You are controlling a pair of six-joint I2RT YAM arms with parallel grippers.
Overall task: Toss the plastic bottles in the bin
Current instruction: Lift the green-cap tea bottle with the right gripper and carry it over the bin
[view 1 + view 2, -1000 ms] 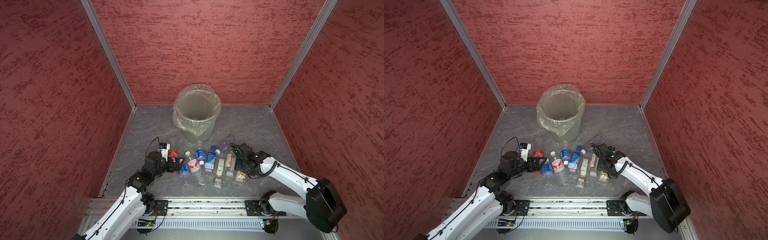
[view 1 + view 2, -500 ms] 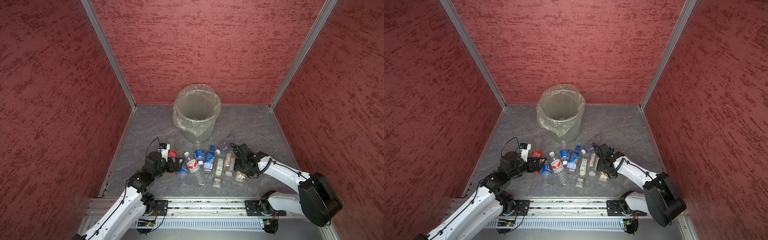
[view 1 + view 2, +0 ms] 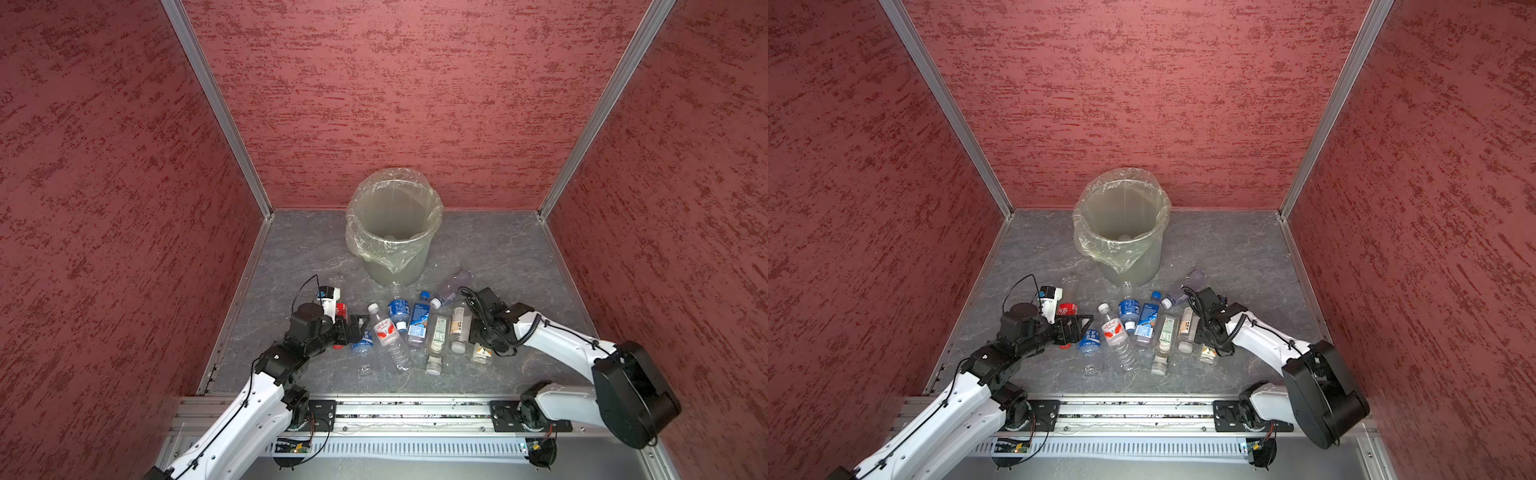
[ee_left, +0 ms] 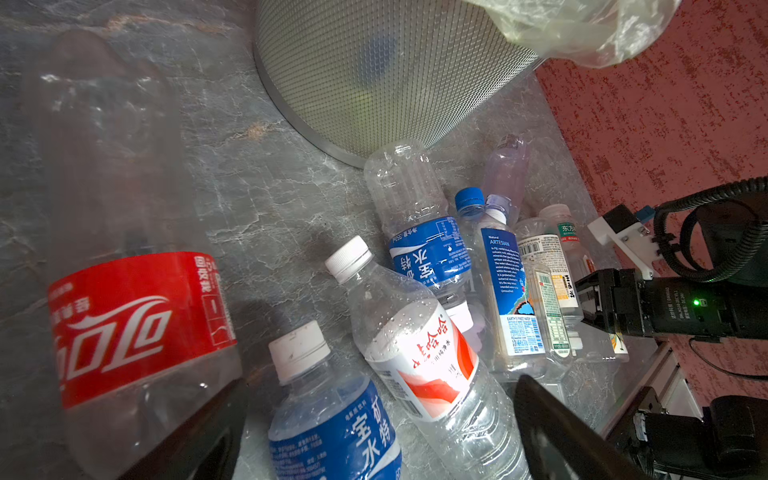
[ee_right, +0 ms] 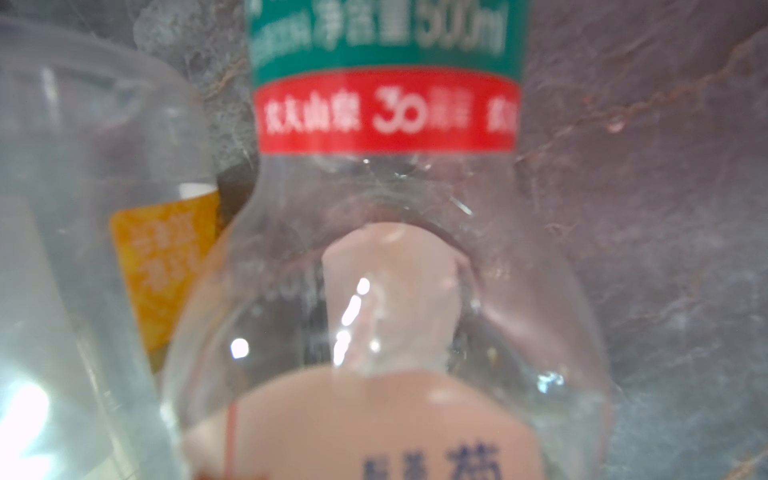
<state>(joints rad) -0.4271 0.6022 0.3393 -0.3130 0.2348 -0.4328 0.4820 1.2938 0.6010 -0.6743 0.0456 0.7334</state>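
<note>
At the left, the left gripper (image 3: 358, 330) hangs above the grey floor (image 3: 291, 257) with its jaws spread wide. A Coca-Cola bottle (image 3: 340, 309) lies just outside one finger, and a white-capped blue-labelled bottle (image 3: 362, 341) lies between the two, not yet pinched.

Beside it the rest of the plastic bottles (image 3: 417, 322) lie on their sides in a loose row, some nine or ten in all, many touching or overlapping.

Behind the middle of the row stands the bin (image 3: 399, 266), its clear liner (image 3: 374, 249) folded over the rim. A pale shape shows at its bottom in both top views, and blurred colour shows through its wall in the left wrist view. Both are too dim to name, so at most a bottle or two appears to have gone in.

At the right end, the right gripper (image 3: 477, 334) is down over a green-and-red-labelled bottle (image 5: 386, 112) — its jaws are hidden, and whether they stand apart or have closed on it cannot be told.

By this showing the job is barely begun — nearly every bottle is left to lift and drop.
</note>
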